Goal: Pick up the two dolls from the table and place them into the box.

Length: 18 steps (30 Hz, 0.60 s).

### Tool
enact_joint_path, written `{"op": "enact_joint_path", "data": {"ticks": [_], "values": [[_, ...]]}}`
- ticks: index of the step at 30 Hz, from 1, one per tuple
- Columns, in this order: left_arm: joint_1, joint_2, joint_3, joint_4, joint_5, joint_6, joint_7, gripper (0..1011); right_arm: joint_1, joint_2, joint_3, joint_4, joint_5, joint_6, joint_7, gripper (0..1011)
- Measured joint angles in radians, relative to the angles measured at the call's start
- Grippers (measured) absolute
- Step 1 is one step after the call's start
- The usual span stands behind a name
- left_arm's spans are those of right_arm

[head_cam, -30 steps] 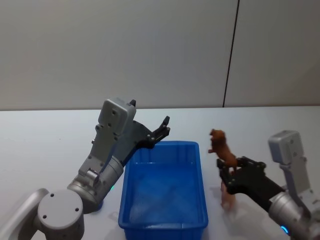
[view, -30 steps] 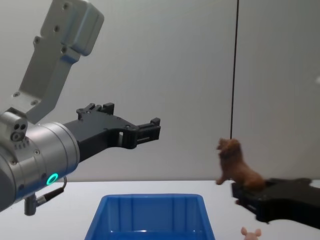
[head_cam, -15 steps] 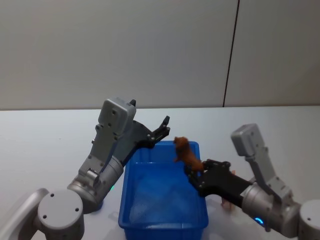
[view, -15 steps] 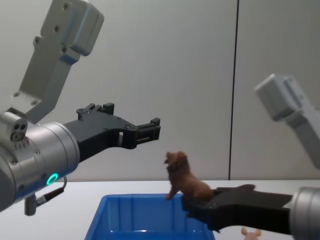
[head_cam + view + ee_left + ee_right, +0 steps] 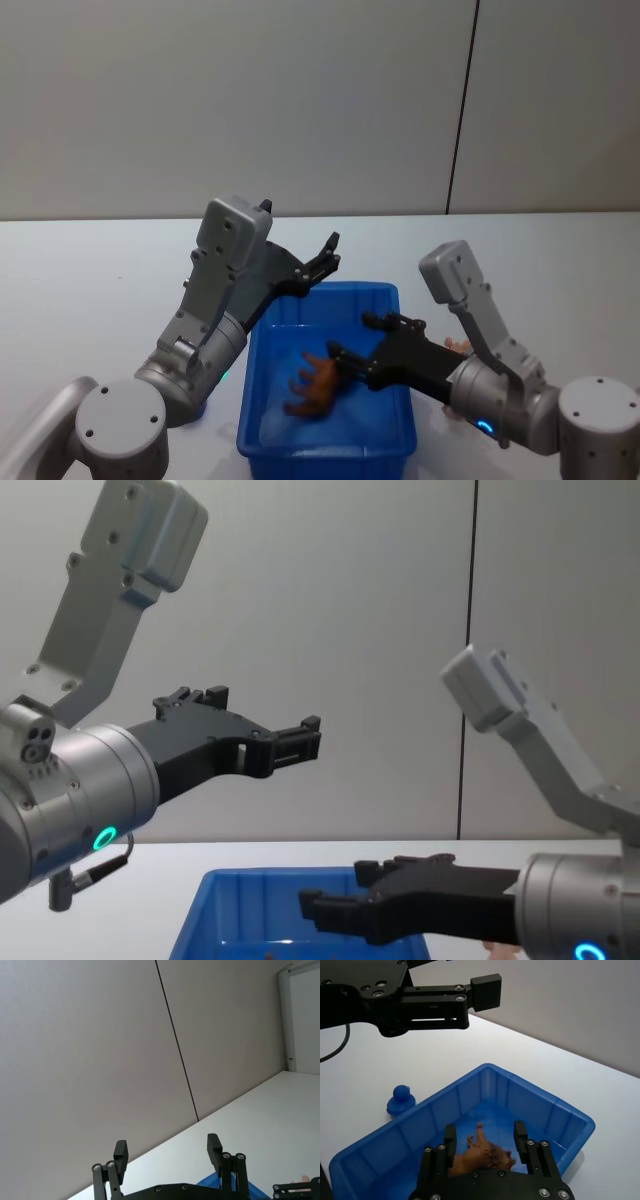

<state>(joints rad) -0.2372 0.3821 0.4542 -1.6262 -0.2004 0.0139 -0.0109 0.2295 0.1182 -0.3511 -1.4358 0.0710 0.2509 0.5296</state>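
Down inside the box (image 5: 325, 440), toward its near left part: brown doll (image 5: 315, 382), blurred, legs upward, loose below the right pincer (image 5: 352, 337). Half a second ago pinched in that pincer above the box's far right rim; now released, with the pincer spread wide over the box's middle and holding nothing (hard to tell whether the doll touches the floor of the box yet). From the right wrist, same brown doll (image 5: 480, 1155) between and beyond the two spread fingers (image 5: 450, 1135).

Up over the box's far left corner: left pincer (image 5: 330, 255), parted and empty, parked exactly as in the earlier frames.

Just right of the box, on the counter (image 5: 100, 290), partly hidden behind the right arm: pink doll (image 5: 458, 345), same spot as before, not yet picked up.

Close against the box's left outer wall: small blue knobbed object (image 5: 400, 1100), apart from the rim.

Beyond the box's far rim, bare white counter running to the wall; open room also to the far right.
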Motion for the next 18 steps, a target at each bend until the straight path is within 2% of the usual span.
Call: {"op": "enact_joint_path", "data": {"ticks": [2,9,13,18], "values": [[0.000,0.000,0.000,0.000,0.000,0.000,0.000,1001,0.004,-0.003,-0.002,0.005,-0.003,-0.004,-0.009,748],[0.000,0.000,0.000,0.000,0.000,0.000,0.000,1001,-0.002,-0.003,-0.004,-0.003,-0.005,-0.020,-0.067,939],[0.000,0.000,0.000,0.000,0.000,0.000,0.000,1001,-0.018,0.002,-0.003,-0.026,-0.004,-0.027,-0.112,1001],[0.000,0.000,0.000,0.000,0.000,0.000,0.000,1001,-0.042,0.013,0.000,-0.060,0.001,-0.030,-0.168,1001]]}}
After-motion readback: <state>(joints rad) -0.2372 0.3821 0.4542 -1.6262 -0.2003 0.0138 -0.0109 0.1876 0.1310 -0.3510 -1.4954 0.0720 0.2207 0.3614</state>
